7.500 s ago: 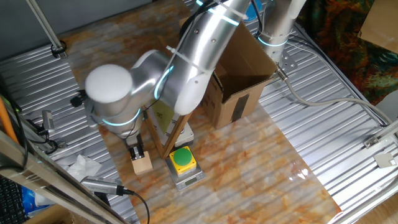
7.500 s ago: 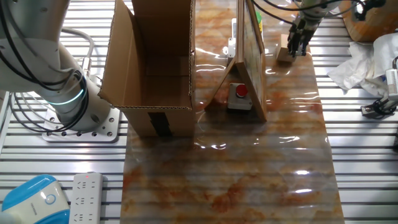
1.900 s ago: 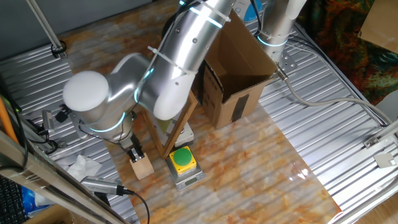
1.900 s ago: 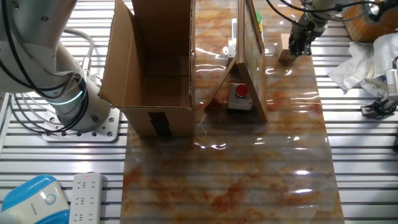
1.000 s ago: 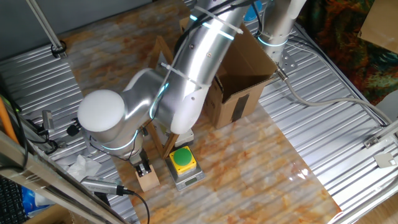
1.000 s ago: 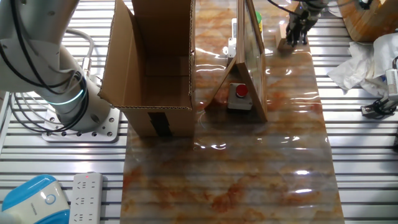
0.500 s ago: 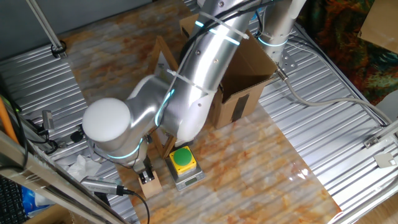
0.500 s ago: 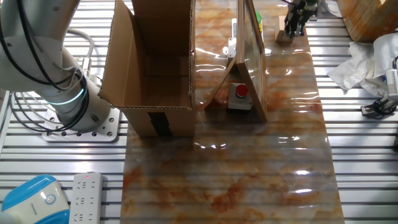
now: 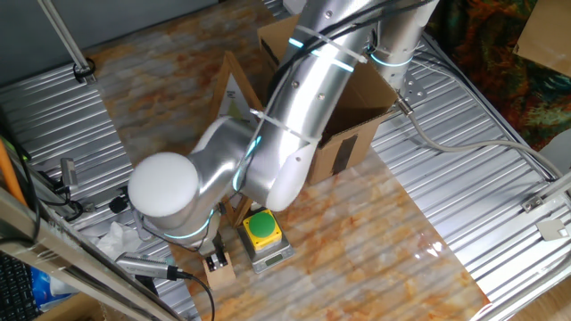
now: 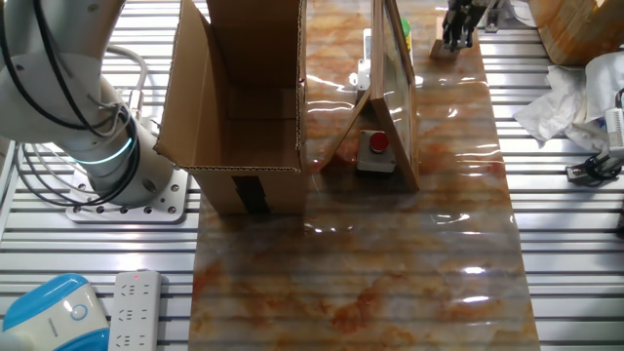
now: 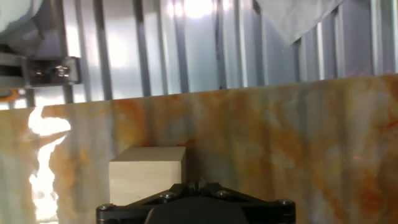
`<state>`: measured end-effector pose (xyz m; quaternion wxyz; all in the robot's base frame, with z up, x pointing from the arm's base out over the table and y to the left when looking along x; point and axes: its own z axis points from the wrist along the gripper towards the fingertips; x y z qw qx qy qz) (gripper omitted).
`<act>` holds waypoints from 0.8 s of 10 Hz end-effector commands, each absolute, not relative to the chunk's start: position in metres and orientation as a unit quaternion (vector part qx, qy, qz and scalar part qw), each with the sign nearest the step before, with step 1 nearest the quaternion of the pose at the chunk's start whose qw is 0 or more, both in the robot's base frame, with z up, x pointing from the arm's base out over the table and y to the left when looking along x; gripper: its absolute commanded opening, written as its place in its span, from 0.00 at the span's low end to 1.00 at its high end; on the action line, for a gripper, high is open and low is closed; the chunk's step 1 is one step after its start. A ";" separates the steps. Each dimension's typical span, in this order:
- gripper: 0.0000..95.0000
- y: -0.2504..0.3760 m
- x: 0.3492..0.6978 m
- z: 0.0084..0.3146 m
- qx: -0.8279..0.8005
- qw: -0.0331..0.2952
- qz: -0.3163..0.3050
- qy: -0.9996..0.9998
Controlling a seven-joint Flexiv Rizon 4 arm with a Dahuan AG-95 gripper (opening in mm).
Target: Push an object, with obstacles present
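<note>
Down at the near corner of the marbled table (image 9: 375, 232), the gripper (image 9: 215, 262) presses against the small wooden cube (image 9: 222, 271), fingers drawn together with nothing between them. That cube sits close to the table's edge, just beside the yellow-and-green push-button (image 9: 261, 229) on its grey base. Behind stand the wooden-framed board (image 10: 393, 93) and the big cardboard box (image 10: 242, 97).

The wooden cube (image 9: 220, 267) (image 10: 445, 51) (image 11: 147, 175), plain light tan, sits flat near the table's edge. The yellow-and-green push-button (image 9: 261, 229) stands just beside it. The wooden-framed board (image 10: 395, 88) and open cardboard box (image 10: 244, 107) stand toward the table's middle.
</note>
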<state>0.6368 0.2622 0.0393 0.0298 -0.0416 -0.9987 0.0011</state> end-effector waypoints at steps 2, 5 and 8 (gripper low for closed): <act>0.00 0.271 0.633 0.039 -0.048 0.025 0.002 -0.999; 0.00 0.284 0.628 0.041 -0.055 0.022 0.003 -0.998; 0.00 0.296 0.622 0.040 -0.062 0.018 0.006 -0.998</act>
